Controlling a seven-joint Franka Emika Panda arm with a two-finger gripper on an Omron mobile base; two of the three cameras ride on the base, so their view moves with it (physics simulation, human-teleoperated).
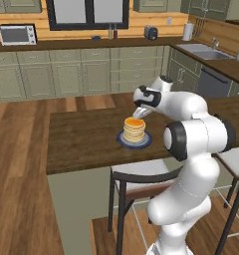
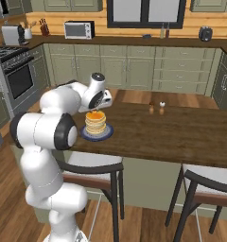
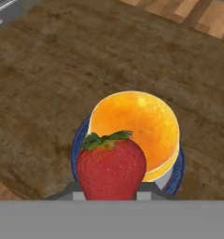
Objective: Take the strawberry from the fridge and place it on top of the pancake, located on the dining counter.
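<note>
Red fruit: the strawberry (image 3: 111, 167) sits clamped between the gripper (image 3: 111, 193) fingers, green leaves up in the hand view.
Fingers: closed on the strawberry's two sides; only their dark tips show beside it in the hand view.
Gripper place: it hangs just above the pancake (image 1: 134, 129), at the stack's edge farther from the robot in the left base view.
Pancake: a tan stack with a glossy orange top (image 3: 135, 128), lying on a dark blue plate (image 2: 105, 134).
Plate place: on the dining counter (image 2: 181, 137), near its long edge on the robot's side and toward the left end in the right base view.
Other things on the counter: two small shakers (image 2: 156, 108) stand close together near the far edge, well apart from the plate.
Below the counter edge: two stools with pale seats (image 2: 94, 163) and dark frames.
</note>
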